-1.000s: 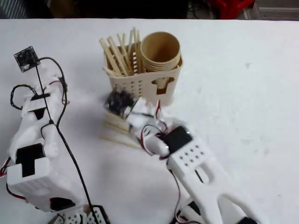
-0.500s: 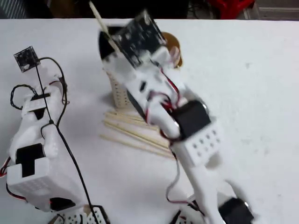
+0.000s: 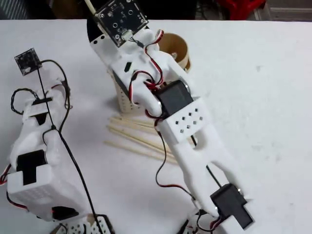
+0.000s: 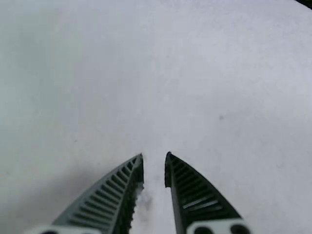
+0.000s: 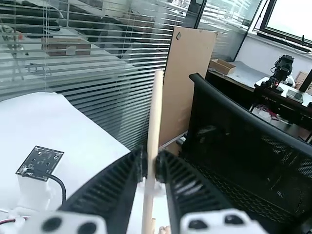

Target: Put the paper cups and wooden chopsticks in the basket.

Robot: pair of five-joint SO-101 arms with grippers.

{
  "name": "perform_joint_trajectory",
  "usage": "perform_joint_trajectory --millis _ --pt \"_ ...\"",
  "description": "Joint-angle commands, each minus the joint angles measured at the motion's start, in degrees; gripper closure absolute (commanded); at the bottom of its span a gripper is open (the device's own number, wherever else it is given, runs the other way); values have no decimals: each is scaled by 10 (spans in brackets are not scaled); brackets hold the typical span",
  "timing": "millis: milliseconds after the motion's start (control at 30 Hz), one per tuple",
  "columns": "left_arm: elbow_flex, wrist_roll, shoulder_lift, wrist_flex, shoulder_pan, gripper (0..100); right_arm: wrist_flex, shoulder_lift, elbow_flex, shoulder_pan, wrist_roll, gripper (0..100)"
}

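Note:
My right gripper (image 5: pixel 150 158) is shut on one wooden chopstick (image 5: pixel 155 122), which stands upright between its fingers. In the high view the right arm (image 3: pixel 168 100) is raised over the white slotted basket (image 3: pixel 123 100) and covers most of it; the held chopstick (image 3: pixel 90 7) pokes out past the table's far edge. A stack of paper cups (image 3: pixel 176 47) sits in the basket's right side. Several more chopsticks (image 3: pixel 134 136) lie on the table in front of the basket. My left gripper (image 4: pixel 154 156) hovers over bare table, its fingers a narrow gap apart with nothing between them.
The left arm (image 3: pixel 34 146) rests folded at the table's left side, with black cables (image 3: pixel 73 161) trailing beside it. The white table (image 3: pixel 258 97) is bare to the right of the basket. Beyond the far edge are a black mesh chair (image 5: pixel 243 161) and window blinds.
The right arm has risen from the chopstick pile on the table with one chopstick and swung back over the basket. The left arm has not moved.

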Motion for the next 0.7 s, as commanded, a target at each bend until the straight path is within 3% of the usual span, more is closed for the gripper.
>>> perform_joint_trajectory --millis 0,167,367,500,667 --pt "-23 -4 -5 3 8 908 -15 -2 -32 11 -5 967" --pt "-23 -4 -5 3 8 908 0 -2 -32 16 -5 851" --pt "-23 -4 -5 3 8 908 87 -11 -35 14 -1 916" --pt "-22 -4 -5 3 8 908 241 -46 -32 15 -1 974" --pt "-22 -4 -5 3 8 908 480 -102 -31 16 2 975"
